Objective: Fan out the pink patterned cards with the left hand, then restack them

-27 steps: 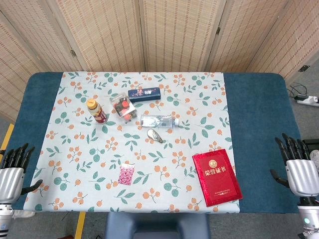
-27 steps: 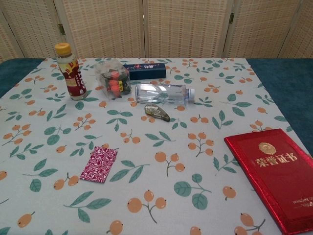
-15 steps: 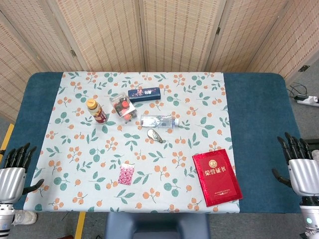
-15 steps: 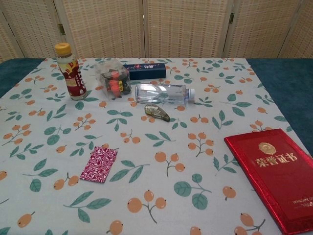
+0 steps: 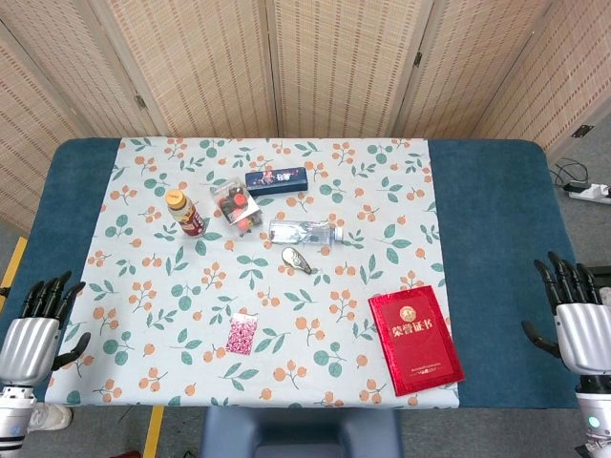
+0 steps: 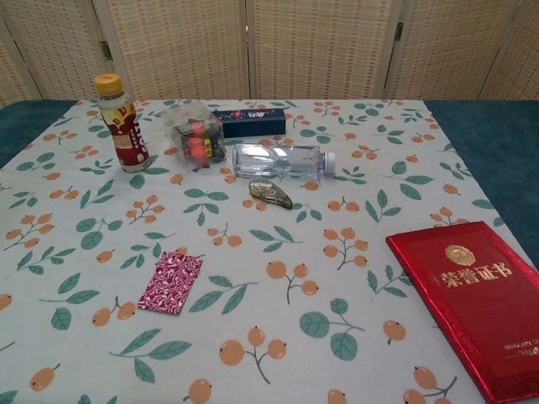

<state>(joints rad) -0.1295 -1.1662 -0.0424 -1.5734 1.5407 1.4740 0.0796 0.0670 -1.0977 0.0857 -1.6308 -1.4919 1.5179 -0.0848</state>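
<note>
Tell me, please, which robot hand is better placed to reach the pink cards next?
The left robot hand. It hangs open at the table's near left edge, on the same side as the cards, which lie left of centre. The right robot hand is further off, beyond the red booklet.

Head cam looked steeply down from above, whole table [image 5: 492, 200] in frame; chest cam sat lower, nearer, facing the screen [image 6: 253, 46]; both shared the patterned cloth [image 6: 278, 244].
</note>
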